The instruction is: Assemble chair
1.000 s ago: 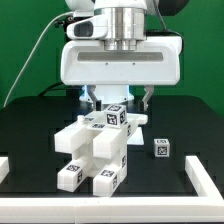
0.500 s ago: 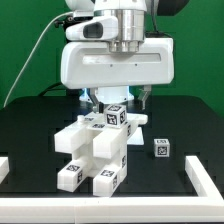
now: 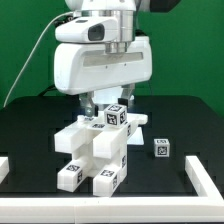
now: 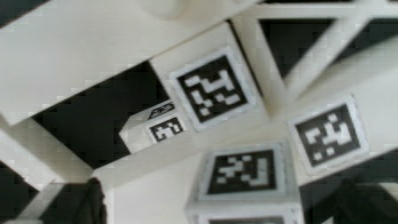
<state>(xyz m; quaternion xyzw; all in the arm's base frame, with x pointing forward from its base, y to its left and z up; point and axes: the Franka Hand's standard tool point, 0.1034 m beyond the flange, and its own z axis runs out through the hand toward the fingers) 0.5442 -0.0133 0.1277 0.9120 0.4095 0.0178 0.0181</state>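
Arm comes straight down from the top of the exterior view, wrist vertical, the wide white hand body (image 3: 105,65) level above the parts. Gripper (image 3: 109,107) hangs over the top of the chair (image 3: 95,150). One dark finger (image 3: 88,104) shows on the exterior view's left of the top tagged block (image 3: 114,117), the other on its right. Jaws are spread, released. There is a gap on the left side, the right finger is close by the block, and no clamp is visible.

The chair is a partly built stack of white blocky parts with square tags. It stands mid-surface, closer to the near edge than the far edge of the black surface (image 3: 35,125). A small loose tagged cube (image 3: 161,148) sits apart from it toward the edge on the exterior view's right. White border frame (image 3: 205,176) shows at both near corners.

The wrist view is very close and blurred: white chair panels and several tags (image 4: 214,88) with dark gaps between them. Dark, blurred fingertips show at its bottom corners.

Against half a second ago, the hand has shifted toward the exterior view's left and looks turned about its vertical axis. The right-side finger has come in from well clear of the top block to just beside it. The blue glow under the hand is gone from sight. Chair and cube have not moved.
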